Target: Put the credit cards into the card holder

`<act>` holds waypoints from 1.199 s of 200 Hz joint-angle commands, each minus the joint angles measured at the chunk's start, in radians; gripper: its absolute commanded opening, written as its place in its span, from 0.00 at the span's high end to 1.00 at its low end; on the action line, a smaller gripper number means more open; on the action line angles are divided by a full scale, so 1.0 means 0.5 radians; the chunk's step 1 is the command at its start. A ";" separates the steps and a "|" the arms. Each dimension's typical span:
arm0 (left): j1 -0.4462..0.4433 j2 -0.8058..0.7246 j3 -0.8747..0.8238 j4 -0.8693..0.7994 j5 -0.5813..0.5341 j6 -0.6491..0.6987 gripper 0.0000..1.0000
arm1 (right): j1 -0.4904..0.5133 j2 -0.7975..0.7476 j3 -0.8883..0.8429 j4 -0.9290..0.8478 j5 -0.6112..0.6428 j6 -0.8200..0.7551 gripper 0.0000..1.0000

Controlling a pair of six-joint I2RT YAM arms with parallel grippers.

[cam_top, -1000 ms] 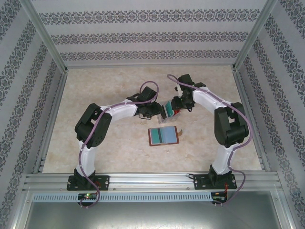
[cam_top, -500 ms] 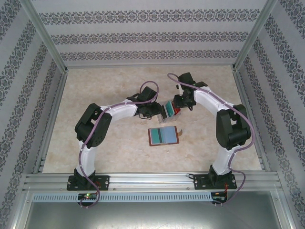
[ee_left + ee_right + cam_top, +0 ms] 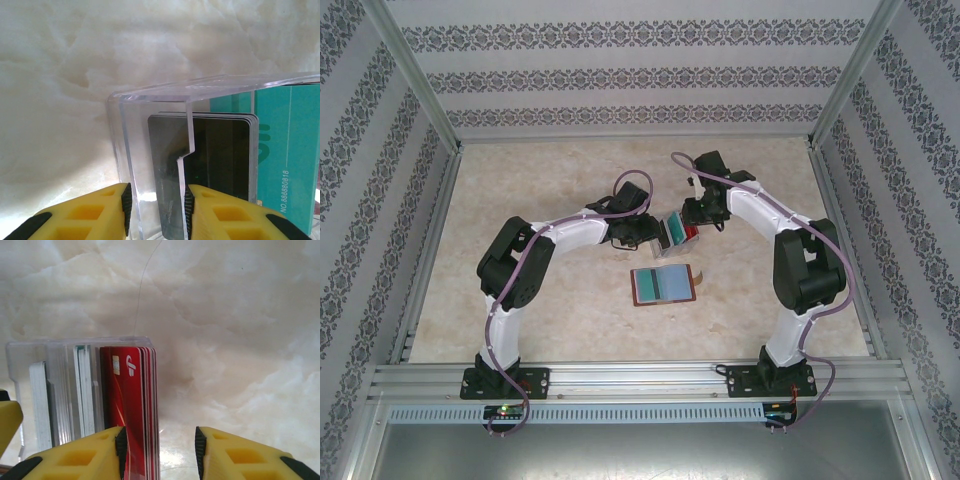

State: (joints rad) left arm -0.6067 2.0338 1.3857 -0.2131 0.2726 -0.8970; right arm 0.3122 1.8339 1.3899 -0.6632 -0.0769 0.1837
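My left gripper (image 3: 156, 200) is shut on the wall of a clear plastic tray (image 3: 131, 150), held just above the table. Dark grey credit cards (image 3: 220, 160) stand inside it, with a teal card (image 3: 285, 165) beside them. A stack of red credit cards (image 3: 131, 410) stands at the tray's outer end. My right gripper (image 3: 160, 445) is open around that stack: the left pad touches it, the right pad is clear of it. The card holder (image 3: 663, 285) lies open on the table in front of both grippers, with a teal card showing in it.
The marble-patterned tabletop (image 3: 560, 180) is ringed by aluminium rails and patterned walls. Both arms meet near the table's middle, left gripper (image 3: 658, 232) and right gripper (image 3: 693, 226) either side of the tray (image 3: 672, 229). A thin wire (image 3: 142, 285) crosses the table.
My right gripper's jaws have narrowed a little around the red cards, and its arm has shifted slightly. The left gripper and tray have stayed put.
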 commanded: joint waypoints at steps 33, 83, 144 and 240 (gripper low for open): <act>0.017 0.034 -0.048 -0.066 -0.003 0.002 0.64 | 0.023 0.132 0.075 -0.013 0.032 0.023 0.57; 0.017 0.032 -0.059 -0.055 0.002 -0.004 0.64 | 0.031 0.204 0.061 -0.007 0.035 0.012 0.56; 0.015 0.028 -0.053 -0.068 0.002 0.002 0.64 | 0.037 0.104 0.072 -0.018 0.216 0.007 0.56; 0.017 0.032 -0.053 -0.058 0.011 -0.008 0.65 | 0.040 0.004 0.032 0.007 0.178 0.003 0.67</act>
State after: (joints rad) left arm -0.6064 2.0338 1.3830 -0.2089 0.2802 -0.8974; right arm 0.3313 1.8576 1.4120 -0.6514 0.0086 0.1833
